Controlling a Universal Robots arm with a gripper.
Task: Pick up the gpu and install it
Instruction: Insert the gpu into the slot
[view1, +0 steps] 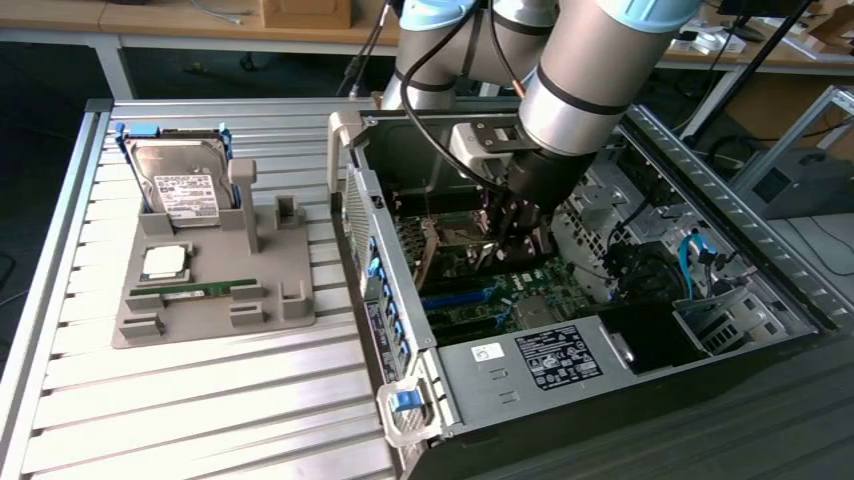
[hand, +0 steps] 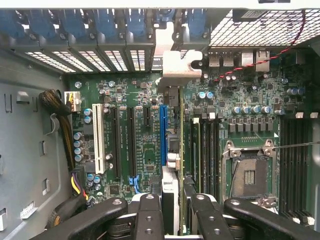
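The gpu (hand: 172, 150) stands edge-on between my fingers (hand: 149, 216): a thin card with a black cooler side and a silvery end bracket (hand: 176, 65). My gripper (hand: 173, 215) is shut on it. The card hangs over the green motherboard (hand: 135, 85), right beside the long blue slot (hand: 163, 132), with its bracket at the rear slot openings of the case. In the exterior view my gripper (view1: 518, 228) reaches down inside the open computer case (view1: 747, 230), and the gpu (view1: 447, 252) shows below it, close above the board.
On the exterior view's left a grey tray (view1: 214, 325) carries a silver hard drive (view1: 180, 185), a processor chip (view1: 166, 262) and a green memory stick (view1: 194, 289). An open processor socket (hand: 248, 175), memory slots (hand: 295, 165) and cable bundles (hand: 60, 107) surround the card.
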